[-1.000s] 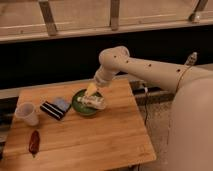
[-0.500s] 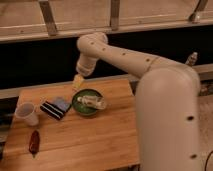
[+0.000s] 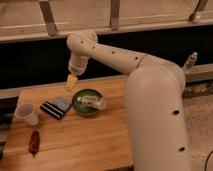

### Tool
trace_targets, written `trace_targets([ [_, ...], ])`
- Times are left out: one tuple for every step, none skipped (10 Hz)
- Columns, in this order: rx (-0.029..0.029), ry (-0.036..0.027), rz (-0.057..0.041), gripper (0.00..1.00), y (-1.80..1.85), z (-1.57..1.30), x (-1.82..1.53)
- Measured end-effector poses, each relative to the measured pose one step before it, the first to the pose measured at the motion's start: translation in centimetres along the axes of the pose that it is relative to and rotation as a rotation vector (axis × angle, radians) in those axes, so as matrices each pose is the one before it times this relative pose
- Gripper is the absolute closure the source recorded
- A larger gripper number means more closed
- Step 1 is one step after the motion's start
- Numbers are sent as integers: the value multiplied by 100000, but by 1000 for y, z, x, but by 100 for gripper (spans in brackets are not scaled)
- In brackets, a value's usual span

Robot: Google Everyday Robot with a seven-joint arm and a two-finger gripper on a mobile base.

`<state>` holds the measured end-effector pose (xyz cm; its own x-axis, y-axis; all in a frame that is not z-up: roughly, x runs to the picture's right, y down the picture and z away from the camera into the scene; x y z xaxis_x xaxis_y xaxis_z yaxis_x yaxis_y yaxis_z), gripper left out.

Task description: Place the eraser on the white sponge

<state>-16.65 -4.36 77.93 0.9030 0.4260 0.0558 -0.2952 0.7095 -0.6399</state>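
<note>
The eraser [image 3: 55,107], a flat black block with white stripes and a blue-grey face, lies on the wooden table [image 3: 90,142] just left of the green bowl [image 3: 80,106]. The white sponge [image 3: 92,102], a pale elongated lump, lies in the bowl. My gripper [image 3: 71,83] hangs from the white arm above the table's back edge, up and left of the bowl and above the eraser, apart from both.
A translucent white cup [image 3: 27,113] stands at the table's left. A dark red elongated object [image 3: 34,142] lies near the front left. A dark wall and a railing run behind the table. My arm's large white body [image 3: 160,120] fills the right.
My arm has swung left and lifted away from the bowl over the last second. The sponge stays in the bowl and the eraser has not moved.
</note>
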Motion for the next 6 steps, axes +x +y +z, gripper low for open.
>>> trace_targets([
  [-1807, 1625, 4628, 20, -348, -20, 1040],
  [-2603, 2685, 2954, 20, -240, 243, 1447],
  [-3685, 2373, 2345, 20, 361, 89, 2047],
  [-3527, 265, 1358, 20, 492, 306, 1358],
  [-3150, -33, 1363, 20, 447, 406, 898],
  [-3929, -853, 1338, 20, 738, 749, 454],
])
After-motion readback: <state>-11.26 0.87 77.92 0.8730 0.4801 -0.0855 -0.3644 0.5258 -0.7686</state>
